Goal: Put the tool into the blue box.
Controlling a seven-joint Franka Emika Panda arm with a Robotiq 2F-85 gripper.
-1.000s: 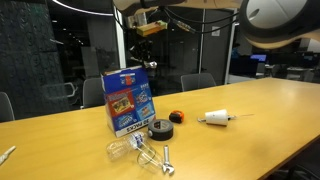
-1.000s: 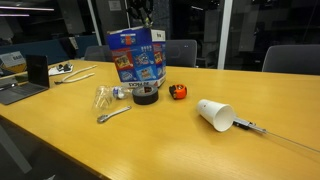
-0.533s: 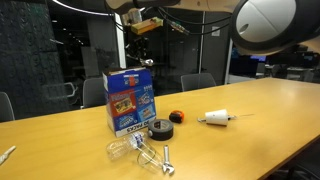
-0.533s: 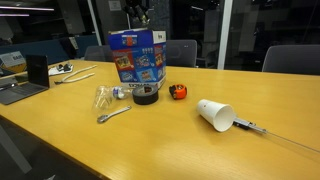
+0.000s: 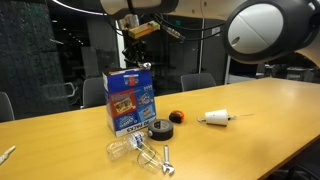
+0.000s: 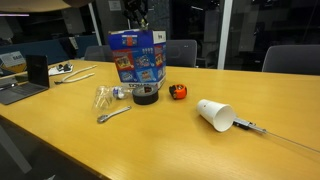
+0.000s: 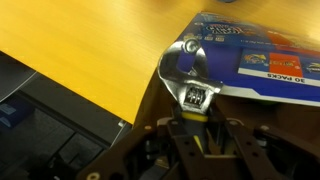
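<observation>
Now, hand [image 7: 196, 112]: pressed together on the wrench [image 7: 192, 94]; in the wrist view we see the dark handle pinched between the fingers and the shiny silver jaw end sticking out beyond them.
Hand position: in both exterior views [image 5: 141, 57] [image 6: 139, 18] it hangs from the arm high over the desk [image 5: 260, 110], pointing down.
Wrench: in the hand's grip, in the air, its silver end over the edge of the blue carton's top as the wrist view shows it; it is not inside the carton that we can see.
Blue box [image 5: 128, 101]: directly below the hand, upright on the desk, with printed pictures on its faces; we also see it below the hand in an exterior view [image 6: 138, 56], and in the wrist view its top [image 7: 255, 58] lies just past the wrench tip.
Black tape roll [image 5: 160, 129]: on the desk below the hand, just beside the foot of the box.
Orange item [image 5: 177, 117]: near the tape roll, farther from the hand; too small for us to name.
White paper cup [image 5: 217, 118]: lying on its side, well apart from the hand.
Clear bulb-like object [image 5: 120, 149]: on the desk in front of the box.
Other silver wrench [image 5: 167, 159]: near the clear object, well below the hand.
</observation>
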